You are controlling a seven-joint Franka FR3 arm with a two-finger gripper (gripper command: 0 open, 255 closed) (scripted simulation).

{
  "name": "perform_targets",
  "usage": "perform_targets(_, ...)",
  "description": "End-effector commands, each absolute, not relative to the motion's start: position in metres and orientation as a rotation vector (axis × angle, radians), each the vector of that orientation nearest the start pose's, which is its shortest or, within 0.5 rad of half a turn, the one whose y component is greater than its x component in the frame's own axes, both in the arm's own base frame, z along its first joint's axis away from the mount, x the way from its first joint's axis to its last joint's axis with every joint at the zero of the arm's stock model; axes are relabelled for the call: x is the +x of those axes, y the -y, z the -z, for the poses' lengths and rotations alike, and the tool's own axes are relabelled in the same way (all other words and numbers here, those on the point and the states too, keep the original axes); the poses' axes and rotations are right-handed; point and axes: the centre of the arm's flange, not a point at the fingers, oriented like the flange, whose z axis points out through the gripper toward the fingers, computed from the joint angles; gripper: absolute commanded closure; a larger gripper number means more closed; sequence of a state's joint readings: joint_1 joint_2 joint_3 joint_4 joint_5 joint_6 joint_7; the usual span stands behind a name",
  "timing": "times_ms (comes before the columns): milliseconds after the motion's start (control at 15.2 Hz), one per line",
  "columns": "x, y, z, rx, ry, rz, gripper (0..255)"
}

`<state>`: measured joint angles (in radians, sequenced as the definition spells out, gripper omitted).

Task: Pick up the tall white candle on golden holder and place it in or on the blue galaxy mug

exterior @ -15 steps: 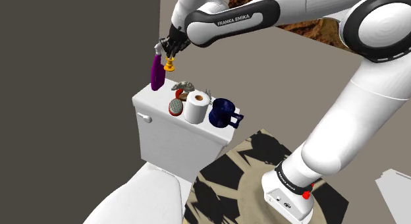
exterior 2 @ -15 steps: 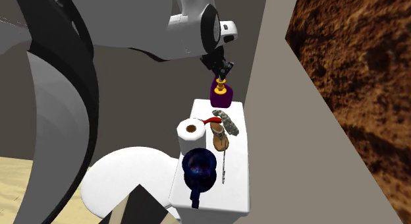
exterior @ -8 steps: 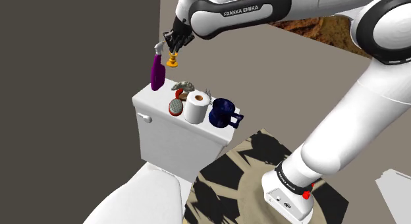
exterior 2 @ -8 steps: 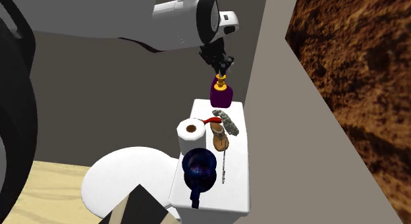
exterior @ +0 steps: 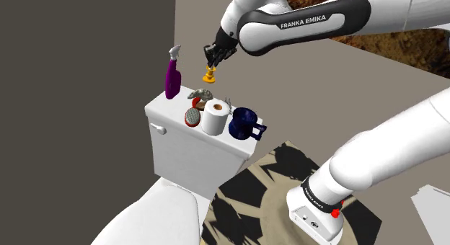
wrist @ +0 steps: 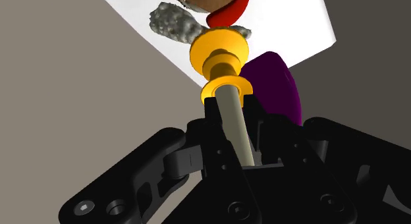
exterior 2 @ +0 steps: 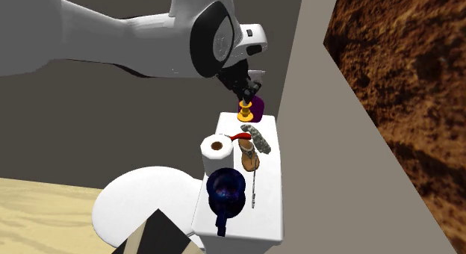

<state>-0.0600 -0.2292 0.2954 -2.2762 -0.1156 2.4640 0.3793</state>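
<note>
Above the white tank (exterior: 189, 144), hand (exterior: 213, 58) tight around a slim pale candle (wrist: 238, 129), golden holder (wrist: 220, 54) below.

Shoulder view: your paper roll (exterior: 215, 116) sits on the toilet tank (exterior: 163, 107), mug (exterior: 245, 124) just beside it at 3 o'clock, spray bottle (exterior: 171, 79) at 10, candle (exterior: 208, 74) in the end effector (exterior: 214, 61) above at 12.

Open air is seen above the tank lid (exterior: 163, 105), between the pincer (exterior: 214, 56) clasped on the candle (exterior: 208, 73) and the dark blue mug (exterior: 245, 124). That room is bounded by the toilet roll (exterior: 215, 115) just beside the mug, the purple spray bottle (exterior: 172, 78) at the lid's far end, and the wall (exterior: 288, 92) close behind.
</note>
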Motion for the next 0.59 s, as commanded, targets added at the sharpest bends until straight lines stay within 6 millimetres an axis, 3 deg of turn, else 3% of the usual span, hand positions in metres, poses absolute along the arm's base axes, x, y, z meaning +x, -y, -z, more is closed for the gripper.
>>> perform_targets(0,0.472,-0.115,-0.491,-3.092,-0.097,0.679,255)
perform_targets(528,0.375,-0.072,-0.493,-3.092,-0.097,0.679,255)
